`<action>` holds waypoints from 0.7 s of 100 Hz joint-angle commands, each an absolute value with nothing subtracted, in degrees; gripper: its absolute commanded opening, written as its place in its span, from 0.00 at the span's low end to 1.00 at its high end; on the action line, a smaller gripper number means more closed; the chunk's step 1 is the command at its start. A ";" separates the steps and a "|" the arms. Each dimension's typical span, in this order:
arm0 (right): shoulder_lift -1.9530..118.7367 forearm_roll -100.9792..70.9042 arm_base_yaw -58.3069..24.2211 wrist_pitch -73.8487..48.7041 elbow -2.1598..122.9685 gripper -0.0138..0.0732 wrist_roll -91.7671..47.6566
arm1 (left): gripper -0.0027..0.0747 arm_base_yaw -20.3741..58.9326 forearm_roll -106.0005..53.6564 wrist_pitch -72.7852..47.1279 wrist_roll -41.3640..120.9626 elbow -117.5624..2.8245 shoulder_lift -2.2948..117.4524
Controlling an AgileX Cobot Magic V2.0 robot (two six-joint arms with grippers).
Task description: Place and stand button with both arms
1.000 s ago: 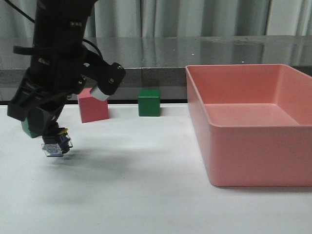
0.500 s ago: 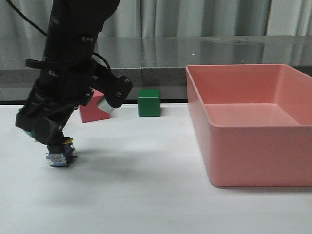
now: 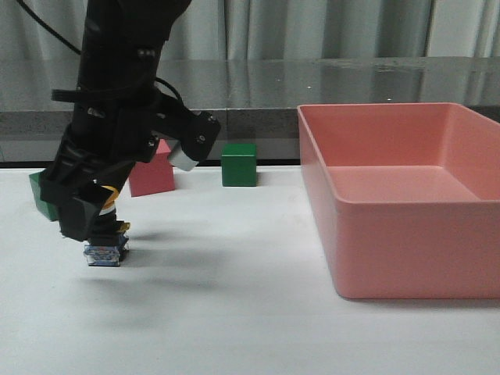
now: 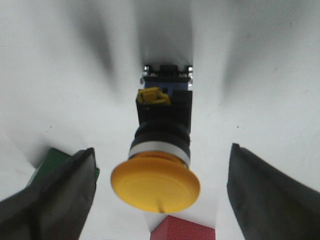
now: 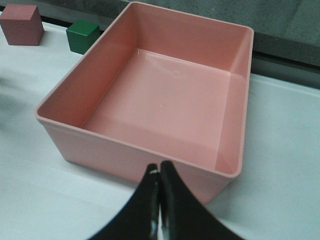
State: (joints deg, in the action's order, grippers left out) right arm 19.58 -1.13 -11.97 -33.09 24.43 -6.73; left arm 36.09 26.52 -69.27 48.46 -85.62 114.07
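My left gripper (image 4: 160, 195) straddles, fingers spread, the yellow-capped black push-button (image 4: 161, 145) standing upright on the white table (image 3: 234, 312); my right gripper (image 5: 159, 200), pinched empty, hangs well apart.

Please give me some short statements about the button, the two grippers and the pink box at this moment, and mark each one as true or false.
1. The button stands on its blue base on the white table. True.
2. The left gripper is clamped on the yellow cap. False: the wrist view shows its fingers apart, with gaps on both sides of the cap.
3. The pink box holds a green cube. False: the box is empty; the green cube sits on the table outside it.
4. The right gripper has its fingers together and holds nothing. True.
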 commanded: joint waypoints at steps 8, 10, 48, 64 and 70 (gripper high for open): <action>19.96 -0.74 -11.68 -29.12 25.93 0.09 -6.93 | 0.73 36.28 27.30 -73.21 44.11 -87.25 106.70; 19.96 -0.74 -11.68 -29.12 25.93 0.09 -6.93 | 0.73 36.03 27.30 -73.21 43.30 -87.25 106.03; 19.96 -0.74 -11.68 -29.12 25.93 0.09 -6.93 | 0.01 23.44 23.00 -72.99 23.15 -87.25 87.36; 19.96 -0.74 -11.68 -29.12 25.93 0.09 -6.93 | 0.01 14.69 11.21 -67.76 21.97 -85.42 77.90; 19.96 -0.74 -11.68 -29.12 25.93 0.09 -6.93 | 0.01 12.62 8.44 -61.42 21.97 -82.43 72.69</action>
